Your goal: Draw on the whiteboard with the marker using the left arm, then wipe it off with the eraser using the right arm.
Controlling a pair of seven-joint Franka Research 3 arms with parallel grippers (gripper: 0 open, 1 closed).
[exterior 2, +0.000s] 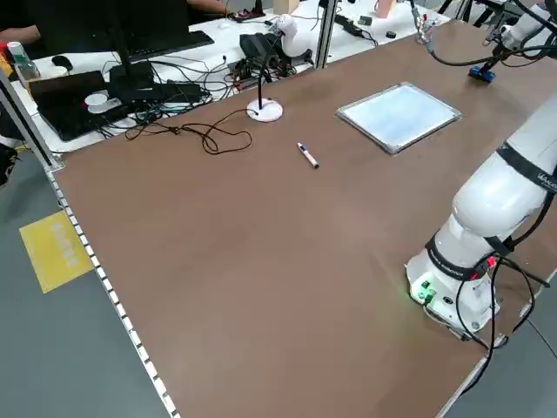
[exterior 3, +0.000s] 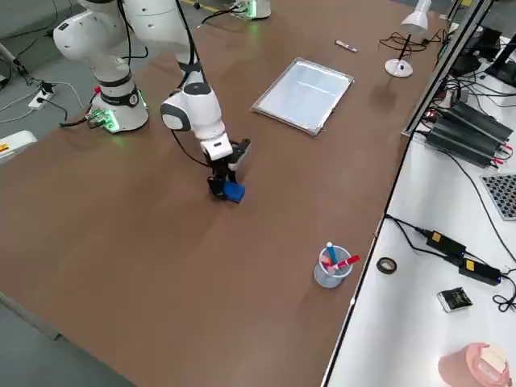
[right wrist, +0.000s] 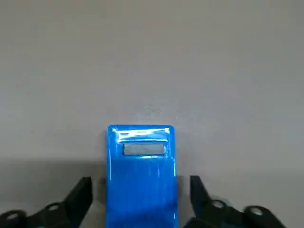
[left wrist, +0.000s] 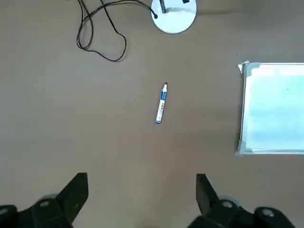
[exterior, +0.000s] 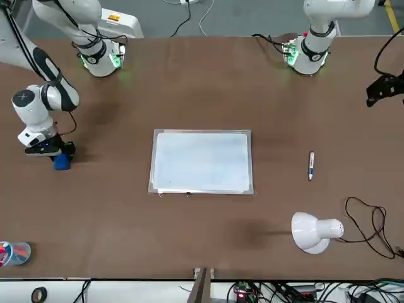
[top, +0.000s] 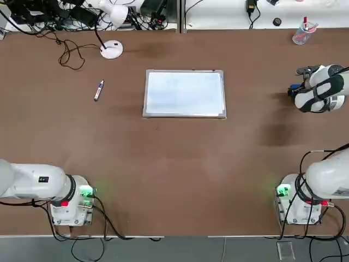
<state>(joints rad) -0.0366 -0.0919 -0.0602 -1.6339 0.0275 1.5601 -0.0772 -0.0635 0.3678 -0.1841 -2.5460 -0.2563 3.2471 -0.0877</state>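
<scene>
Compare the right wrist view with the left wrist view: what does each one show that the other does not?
Only the right wrist view shows the eraser, lying on the table between the open right gripper fingers, with small gaps on both sides. Only the left wrist view shows the marker, the whiteboard, a lamp base and a black cable, all far from the open left gripper. Both show the brown table.
</scene>
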